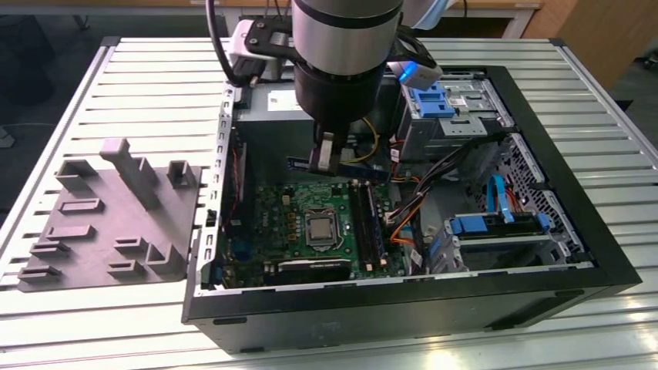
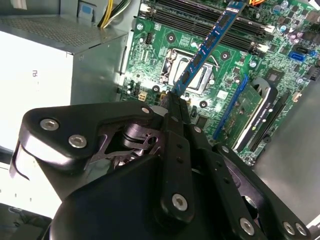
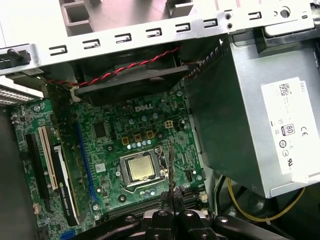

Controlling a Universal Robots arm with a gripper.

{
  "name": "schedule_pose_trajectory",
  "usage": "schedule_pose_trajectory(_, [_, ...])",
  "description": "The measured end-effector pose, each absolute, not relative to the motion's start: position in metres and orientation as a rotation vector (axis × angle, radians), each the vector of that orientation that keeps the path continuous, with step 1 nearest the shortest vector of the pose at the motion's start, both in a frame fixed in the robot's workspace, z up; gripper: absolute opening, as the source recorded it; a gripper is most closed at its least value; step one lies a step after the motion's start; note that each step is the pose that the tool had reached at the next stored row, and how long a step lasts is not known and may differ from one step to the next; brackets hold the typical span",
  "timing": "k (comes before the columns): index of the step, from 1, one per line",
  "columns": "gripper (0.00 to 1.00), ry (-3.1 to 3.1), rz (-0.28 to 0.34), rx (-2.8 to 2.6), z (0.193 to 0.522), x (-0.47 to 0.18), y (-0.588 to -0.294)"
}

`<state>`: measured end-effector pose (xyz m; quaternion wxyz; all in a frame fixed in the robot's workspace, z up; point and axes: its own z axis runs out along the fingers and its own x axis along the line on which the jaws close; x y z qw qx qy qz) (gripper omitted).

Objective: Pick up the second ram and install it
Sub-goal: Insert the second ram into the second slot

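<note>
Item: my tool (image 2: 175, 100) — clamped on second ram (image 2: 207, 47), hanging above motherboard (image 2: 160, 55). Hazard — stick tilts in pinch, misses socket (image 2: 170, 17).

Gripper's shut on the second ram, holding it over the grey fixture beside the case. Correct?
Not quite. The gripper is shut on the second ram, but holds it over the green motherboard inside the case, as the exterior view shows. The grey fixture lies apart.

We see a pale slatted metal desk (image 1: 103, 324) carrying two things: an open black computer case (image 1: 411, 308) near the middle and, just beside it toward the exterior view's left, a grey moulded fixture (image 1: 113, 223).
</note>
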<state>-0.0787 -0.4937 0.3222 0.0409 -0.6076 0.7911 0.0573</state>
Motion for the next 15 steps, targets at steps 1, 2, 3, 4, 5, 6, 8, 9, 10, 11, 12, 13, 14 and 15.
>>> schedule_pose_trajectory(1, [0.11,2.426,0.175,-1.856,0.3221,-0.0787,-0.4937])
schedule_pose_trajectory(2, [0.11,2.429,0.175,-1.852,0.3222,-0.0787,-0.4937])
schedule_pose_trajectory(3, [0.11,2.432,0.175,-1.848,0.3222,-0.0787,-0.4937])
schedule_pose_trajectory(4, [0.11,2.434,0.175,-1.844,0.3222,-0.0788,-0.4937])
schedule_pose_trajectory(5, [0.11,2.437,0.174,-1.84,0.3221,-0.0787,-0.4937])
schedule_pose_trajectory(6, [0.11,2.44,0.174,-1.836,0.3222,-0.0787,-0.4937])
schedule_pose_trajectory(8, [0.11,2.446,0.174,-1.827,0.3221,-0.0787,-0.4937])
schedule_pose_trajectory(9, [0.11,2.45,0.174,-1.822,0.3222,-0.0787,-0.4937])
schedule_pose_trajectory(10, [0.11,2.453,0.173,-1.818,0.3222,-0.0787,-0.4937])
schedule_pose_trajectory(11, [0.11,2.456,0.173,-1.813,0.3222,-0.0787,-0.4937])
schedule_pose_trajectory(12, [0.11,2.459,0.173,-1.808,0.3221,-0.0787,-0.4937])
schedule_pose_trajectory(13, [0.11,2.462,0.173,-1.804,0.3221,-0.0787,-0.4937])
schedule_pose_trajectory(14, [0.11,2.465,0.172,-1.8,0.3222,-0.0788,-0.4937])
schedule_pose_trajectory(15, [0.11,2.468,0.172,-1.795,0.3222,-0.0787,-0.4937])
